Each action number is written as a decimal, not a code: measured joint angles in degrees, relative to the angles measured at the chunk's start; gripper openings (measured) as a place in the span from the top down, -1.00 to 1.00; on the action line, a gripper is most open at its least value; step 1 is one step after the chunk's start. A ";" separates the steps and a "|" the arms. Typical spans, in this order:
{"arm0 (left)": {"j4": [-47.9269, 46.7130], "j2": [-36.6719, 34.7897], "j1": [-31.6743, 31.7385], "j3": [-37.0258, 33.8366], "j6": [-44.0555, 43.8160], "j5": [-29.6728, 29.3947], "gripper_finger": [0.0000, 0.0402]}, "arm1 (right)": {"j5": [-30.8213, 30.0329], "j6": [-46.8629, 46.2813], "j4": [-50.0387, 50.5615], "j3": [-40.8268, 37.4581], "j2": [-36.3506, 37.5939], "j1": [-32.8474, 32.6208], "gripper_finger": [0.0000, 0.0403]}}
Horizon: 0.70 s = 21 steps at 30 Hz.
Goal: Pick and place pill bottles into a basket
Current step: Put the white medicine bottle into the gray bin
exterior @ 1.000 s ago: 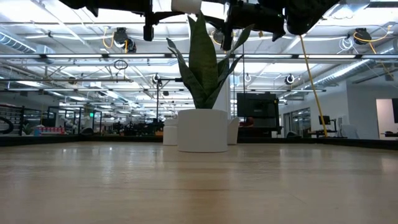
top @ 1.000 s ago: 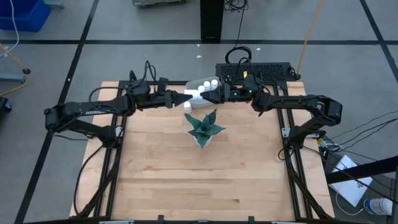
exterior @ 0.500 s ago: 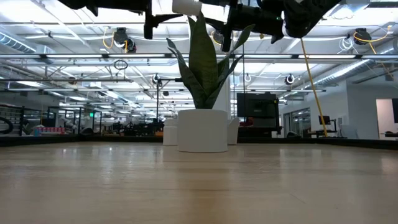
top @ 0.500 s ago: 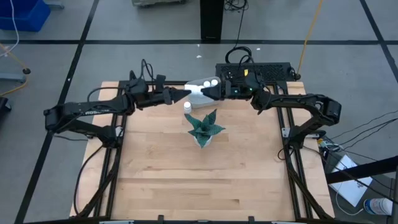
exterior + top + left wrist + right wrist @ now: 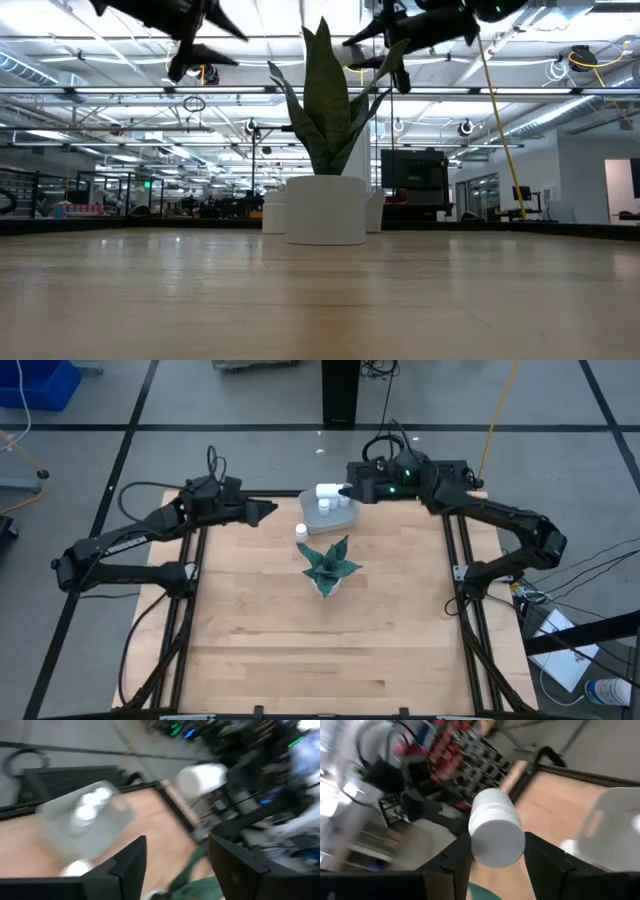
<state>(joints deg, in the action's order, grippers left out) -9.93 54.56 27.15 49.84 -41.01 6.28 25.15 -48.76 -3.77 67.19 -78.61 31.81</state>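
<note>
My right gripper [image 5: 340, 491] is shut on a white pill bottle [image 5: 326, 491] held in the air over the pale basket [image 5: 309, 506] at the table's far edge; the bottle also shows in the right wrist view [image 5: 495, 820]. Three bottles [image 5: 343, 501] stand in the basket. Another bottle [image 5: 301, 532] stands on its base on the table between the basket and the green plant [image 5: 328, 565]. My left gripper [image 5: 270, 510] is open and empty, left of the basket, and its fingers stand apart in the left wrist view [image 5: 175, 845]. My right gripper pinches the bottle's round body [image 5: 477, 832] between its two fingers, one on each side. The fingers come level from the table's right side. The bottle is lifted clear above the basket, one flat round end [image 5: 499, 842] turned back toward the wrist.
The plant's white pot [image 5: 325, 210] stands mid-table, its tall leaves reaching up near both grippers. A dark keyboard-like tray [image 5: 440, 472] lies beyond the far right corner. Bare wood [image 5: 320, 650] spreads over the near half.
Both grippers met at one bottle over the basket's near-left side. My left gripper has let go and drawn back toward the table's left edge. My right gripper keeps the bottle and has carried it toward the far edge, over the basket.
</note>
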 joint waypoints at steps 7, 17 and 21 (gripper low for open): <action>-14.67 -0.87 3.23 0.00 5.14 -2.03 0.09 | -4.82 15.59 29.39 21.52 -7.16 2.01 0.28; -20.82 -0.85 3.31 0.00 6.45 -2.57 0.19 | -12.03 31.41 69.12 55.27 -29.98 3.85 0.28; -20.83 -0.85 3.31 0.00 6.75 -2.57 0.17 | -16.24 36.63 76.14 61.49 -36.77 3.87 0.28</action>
<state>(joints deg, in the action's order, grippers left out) -30.76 53.71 30.46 49.84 -34.27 3.70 8.91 -12.13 72.37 128.68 -115.38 35.68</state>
